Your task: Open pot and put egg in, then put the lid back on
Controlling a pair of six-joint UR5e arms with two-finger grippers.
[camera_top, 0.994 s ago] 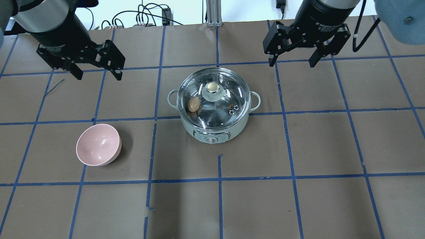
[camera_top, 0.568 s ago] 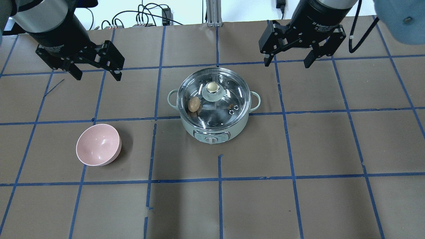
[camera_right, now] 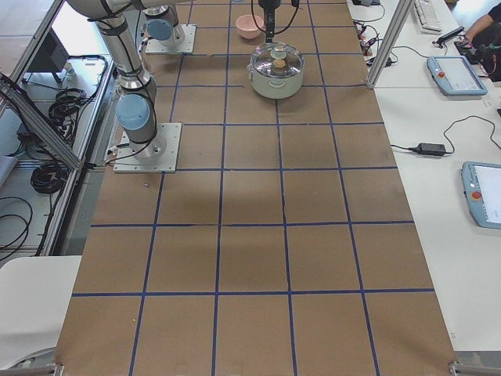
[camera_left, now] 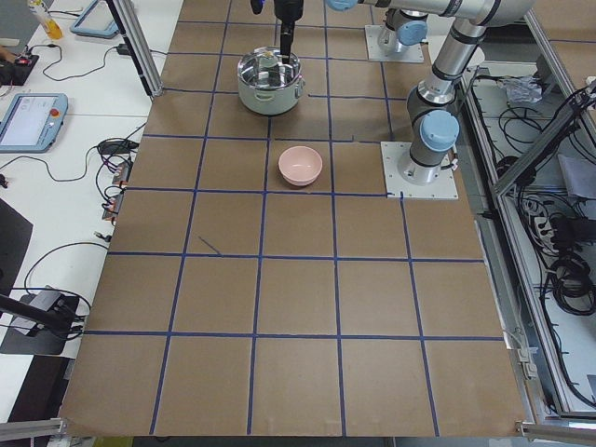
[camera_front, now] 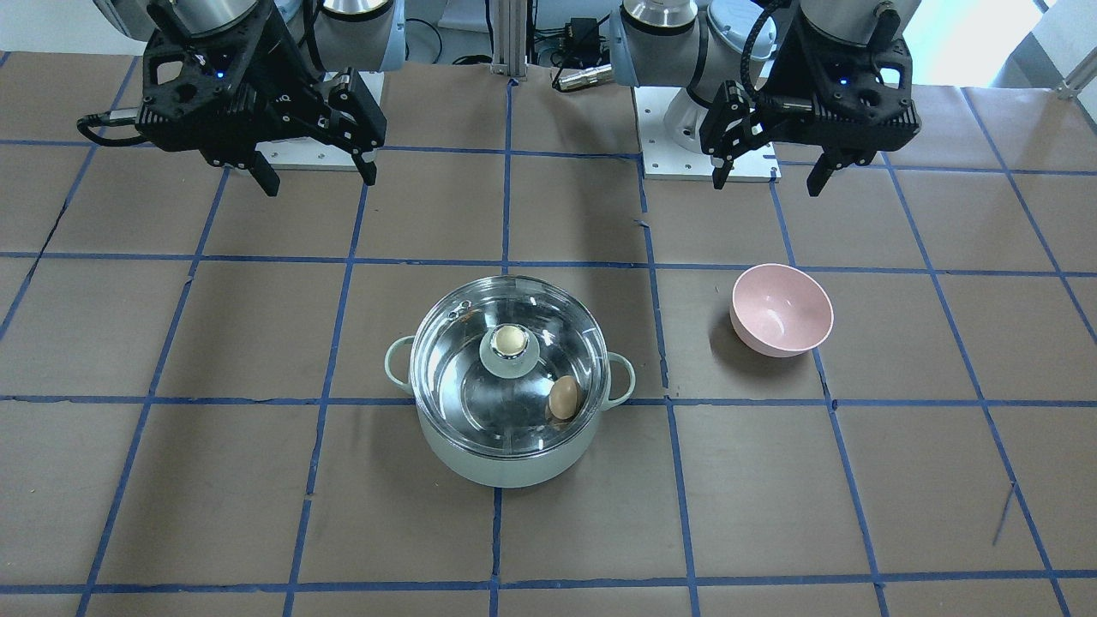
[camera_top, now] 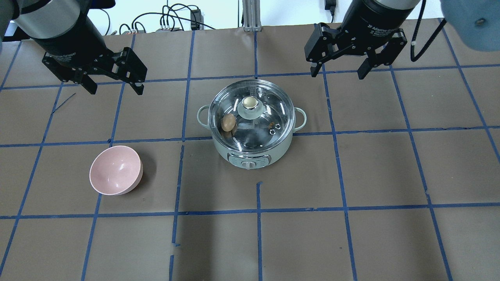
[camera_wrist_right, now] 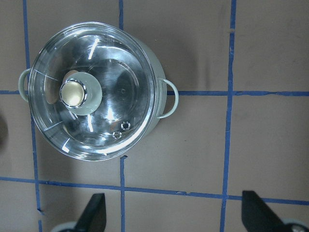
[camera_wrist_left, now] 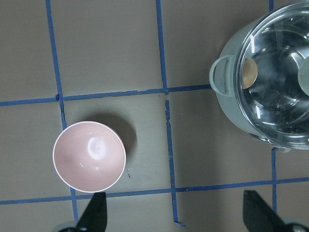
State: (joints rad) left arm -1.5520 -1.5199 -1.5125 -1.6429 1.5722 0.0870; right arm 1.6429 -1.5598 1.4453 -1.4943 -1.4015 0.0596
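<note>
The left gripper (camera_top: pixel 116 89) hangs above the tabletop (camera_top: pixel 390 175). Its fingers (camera_top: pixel 134 78) are spread wide, holding nothing and touching nothing. The right gripper (camera_top: pixel 337 74) is the same: fingers (camera_top: pixel 367 68) set far apart, empty, and raised clear of the pot (camera_top: pixel 273 154).

The pot stands on the middle of the tabletop, between the two grippers and well apart from both. The glass lid (camera_top: pixel 269 105) sits on its rim with the beige knob (camera_top: pixel 249 103) up. The egg (camera_top: pixel 228 122) lies inside the pot, visible through the glass, by the wall on the robot's left near that loop handle.

A pink bowl (camera_top: pixel 115 169) sits upright to the pot's left, apart from it.
</note>
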